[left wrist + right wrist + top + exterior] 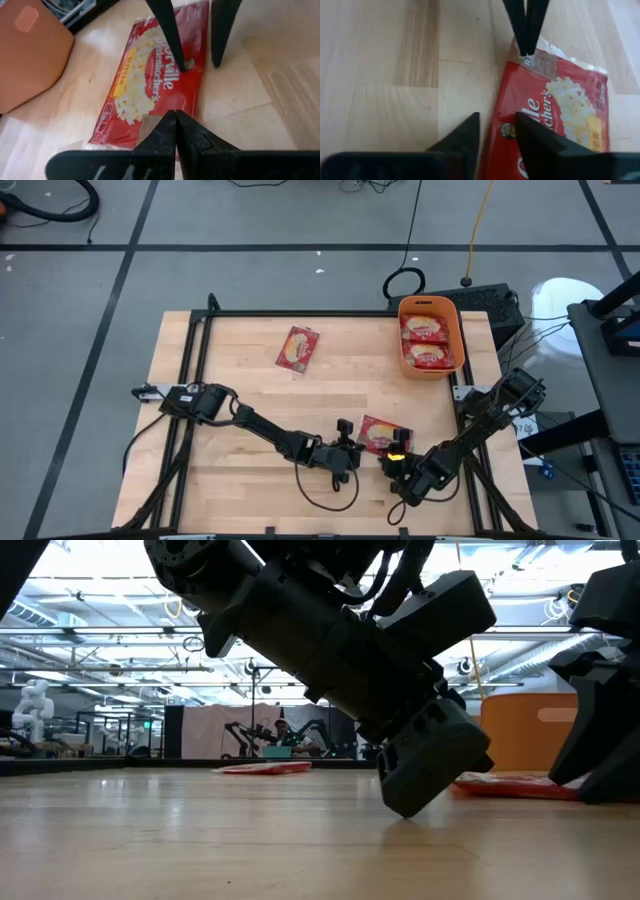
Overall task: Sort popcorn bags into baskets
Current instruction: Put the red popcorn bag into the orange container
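Note:
A red popcorn bag (pixel 380 432) lies flat on the wooden table near its front edge, between my two grippers. My left gripper (pixel 175 117) comes from the table's left and is shut over the bag's near end. My right gripper (pixel 497 132) comes from the right and stands open astride one long edge of the bag (pixel 555 110). One of its fingers is over the bag's face, the other over bare wood. A second bag (pixel 298 348) lies flat farther back. The orange basket (pixel 455 330) at the back right holds two bags. My left gripper has its two shut fingertips (pixel 525 30) over the bag's face near the short end. The fingers slant down from the table's left, along the bag. The bag lies on the table. My right gripper: whether its finger (pixel 170 35) over the bag touches it, I cannot tell.
Bare wood lies between the near bag and the far bag, and left of my left arm. A black frame runs along the table's left and back edges (pixel 300 313). Cables and a power strip (pixel 490 300) lie behind the basket.

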Tool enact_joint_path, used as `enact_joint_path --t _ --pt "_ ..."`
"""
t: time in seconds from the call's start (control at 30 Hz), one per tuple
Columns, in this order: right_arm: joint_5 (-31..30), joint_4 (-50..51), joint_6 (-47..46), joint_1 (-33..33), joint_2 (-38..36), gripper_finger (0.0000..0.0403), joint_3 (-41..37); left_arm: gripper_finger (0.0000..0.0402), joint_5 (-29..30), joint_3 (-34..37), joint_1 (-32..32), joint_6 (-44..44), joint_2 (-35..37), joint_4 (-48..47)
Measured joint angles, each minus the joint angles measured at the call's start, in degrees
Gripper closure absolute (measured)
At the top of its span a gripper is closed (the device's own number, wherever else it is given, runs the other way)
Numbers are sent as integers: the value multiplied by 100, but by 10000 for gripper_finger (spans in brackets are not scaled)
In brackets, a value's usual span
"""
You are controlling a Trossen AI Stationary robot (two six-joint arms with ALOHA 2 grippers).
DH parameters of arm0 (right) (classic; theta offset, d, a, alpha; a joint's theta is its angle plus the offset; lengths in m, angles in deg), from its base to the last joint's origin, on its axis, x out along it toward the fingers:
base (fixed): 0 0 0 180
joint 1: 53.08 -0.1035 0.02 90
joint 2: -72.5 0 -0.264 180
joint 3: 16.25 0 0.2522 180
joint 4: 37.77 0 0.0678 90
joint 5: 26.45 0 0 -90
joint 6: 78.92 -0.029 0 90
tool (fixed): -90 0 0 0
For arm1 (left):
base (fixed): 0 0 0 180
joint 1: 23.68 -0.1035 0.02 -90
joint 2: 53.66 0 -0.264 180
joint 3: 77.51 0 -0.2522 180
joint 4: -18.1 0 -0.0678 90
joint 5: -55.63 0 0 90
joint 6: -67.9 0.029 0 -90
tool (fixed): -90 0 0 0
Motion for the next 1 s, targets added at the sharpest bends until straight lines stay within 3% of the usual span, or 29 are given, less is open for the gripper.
enact_joint_path --t 0.2,0.3,0.4,0.73,0.87,1.0 --pt "29 56 51 39 29 392 -33 387 35 12 120 -16 169 -334" --pt "108 -20 54 39 -32 391 -36 366 165 7 237 -3 327 -530" --pt "410 -78 67 33 -233 399 -33 332 672 5 410 40 399 -691" --pt "548 -344 225 -4 -848 402 -26 167 1116 1 790 357 338 -1069" --pt "662 -418 433 -4 -850 402 -26 154 986 50 655 277 306 -1047" --pt "788 -231 218 -9 -826 401 -26 175 969 154 448 205 319 -1016"
